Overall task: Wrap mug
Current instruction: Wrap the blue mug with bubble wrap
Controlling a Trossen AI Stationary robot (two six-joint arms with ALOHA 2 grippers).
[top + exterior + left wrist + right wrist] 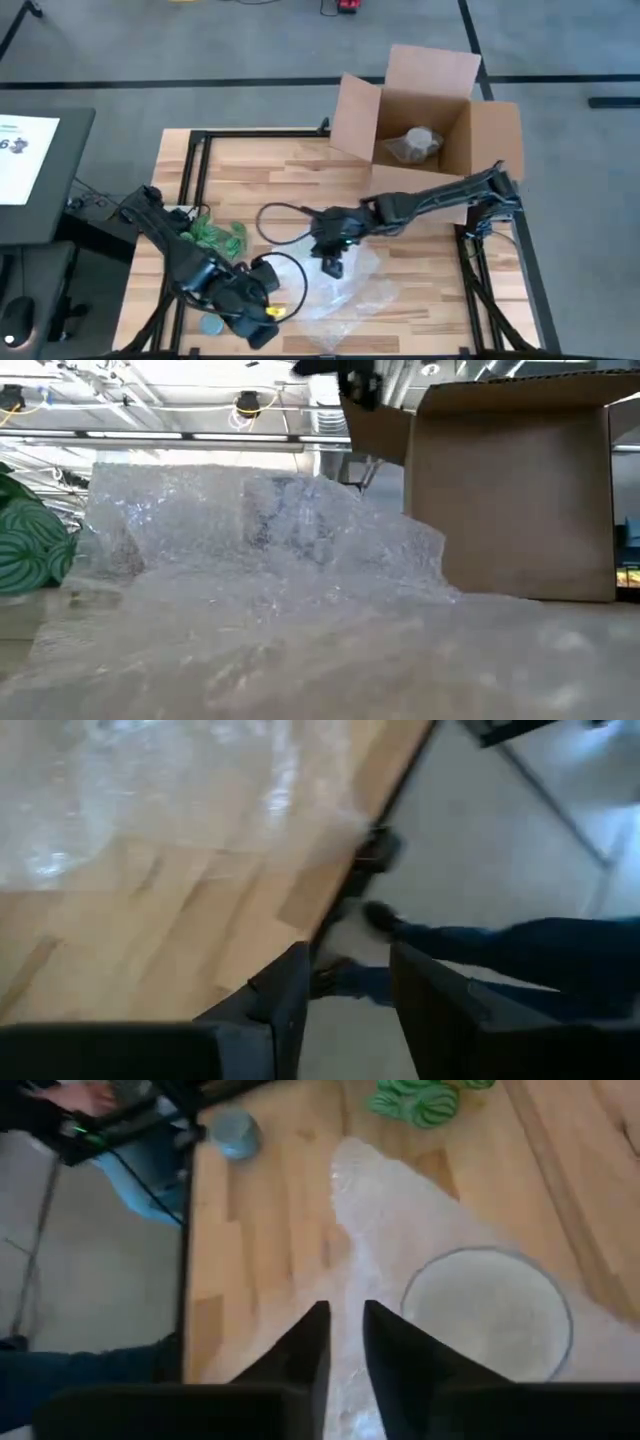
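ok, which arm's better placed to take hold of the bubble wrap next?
Right, probably: its gripper hangs right over the bubble wrap beside the plate; the left gripper points past the table edge.

Place: robot lab or workshop.
Floor: grey, marked with black tape lines (250,82).
Ceiling: bare beams and hanging cables (150,405), seen in the low view.
Bench: wooden table (260,165) on a black metal frame.
Side: monitor (25,150) on a dark desk.

table (420,290): wood (matt) | sheet (345,285): clear glossy plastic | box (355,120): cardboard
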